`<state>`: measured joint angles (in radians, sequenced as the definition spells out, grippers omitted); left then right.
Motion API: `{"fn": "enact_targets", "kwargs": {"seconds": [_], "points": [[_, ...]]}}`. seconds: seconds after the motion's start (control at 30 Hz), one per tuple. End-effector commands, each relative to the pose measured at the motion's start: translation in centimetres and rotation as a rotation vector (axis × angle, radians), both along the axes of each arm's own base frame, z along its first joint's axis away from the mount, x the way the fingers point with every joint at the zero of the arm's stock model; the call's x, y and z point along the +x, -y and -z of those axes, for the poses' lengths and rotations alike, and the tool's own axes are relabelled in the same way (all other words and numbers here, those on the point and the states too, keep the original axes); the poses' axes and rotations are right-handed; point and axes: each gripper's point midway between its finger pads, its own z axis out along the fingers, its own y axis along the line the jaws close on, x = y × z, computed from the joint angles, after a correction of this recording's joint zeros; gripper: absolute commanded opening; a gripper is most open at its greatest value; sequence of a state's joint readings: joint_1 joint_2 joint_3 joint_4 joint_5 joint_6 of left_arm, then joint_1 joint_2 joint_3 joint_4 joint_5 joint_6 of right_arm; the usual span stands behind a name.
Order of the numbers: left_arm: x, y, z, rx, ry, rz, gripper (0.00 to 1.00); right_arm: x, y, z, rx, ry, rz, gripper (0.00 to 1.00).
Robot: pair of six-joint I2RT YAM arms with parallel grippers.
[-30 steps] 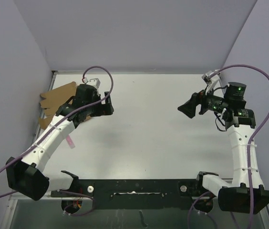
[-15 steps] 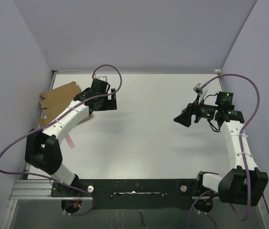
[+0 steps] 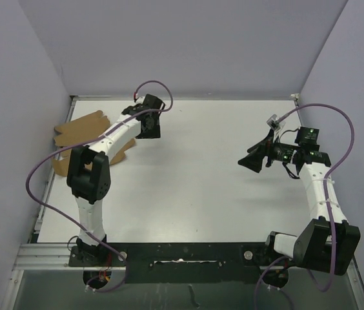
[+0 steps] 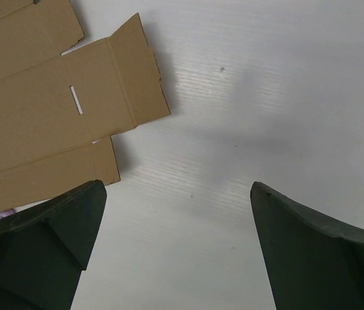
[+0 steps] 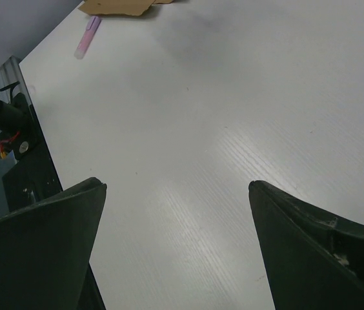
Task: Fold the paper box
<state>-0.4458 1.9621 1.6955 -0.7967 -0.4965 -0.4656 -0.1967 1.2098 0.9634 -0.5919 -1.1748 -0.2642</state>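
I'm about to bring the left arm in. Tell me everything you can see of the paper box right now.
The paper box is a plain brown, unmarked cardboard sheet, die-cut and unfolded, lying flat at the far-left side of the white table. The left wrist view shows panels divided by crease lines, notched flaps and one small slot. In the top view the left arm crosses above its right part. The left hand hangs open over bare table beside the sheet's edge, not touching it.

The brown paper box [image 3: 79,131] lies flat and unfolded on the table [image 3: 201,187], far left.
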Motion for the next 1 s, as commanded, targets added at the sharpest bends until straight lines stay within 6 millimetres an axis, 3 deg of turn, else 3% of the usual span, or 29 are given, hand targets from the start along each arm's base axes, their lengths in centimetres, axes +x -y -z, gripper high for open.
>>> {"fn": "enact_targets", "kwargs": {"seconds": [0.0,0.13,0.33,0.63,0.97], "points": [[0.8,-2.0,0.6,0.149,-0.040,-0.028,0.95,0.4,-0.1,-0.7,0.008,0.073,-0.029,0.98],[3.3,-2.6,1.4,0.159,-0.036,-0.031,0.88,0.5,0.0,-0.5,0.008,0.064,-0.030,0.98],[5.7,-3.7,3.4,0.152,-0.056,-0.058,0.86,0.6,0.0,-0.3,0.009,0.056,-0.030,0.98],[7.0,-5.4,7.0,0.135,-0.099,-0.079,0.77,0.9,0.2,0.6,0.000,0.030,-0.022,0.98],[7.7,-6.8,9.1,0.127,-0.119,-0.104,0.52,1.0,0.3,1.1,-0.003,0.015,-0.020,0.98]]}}
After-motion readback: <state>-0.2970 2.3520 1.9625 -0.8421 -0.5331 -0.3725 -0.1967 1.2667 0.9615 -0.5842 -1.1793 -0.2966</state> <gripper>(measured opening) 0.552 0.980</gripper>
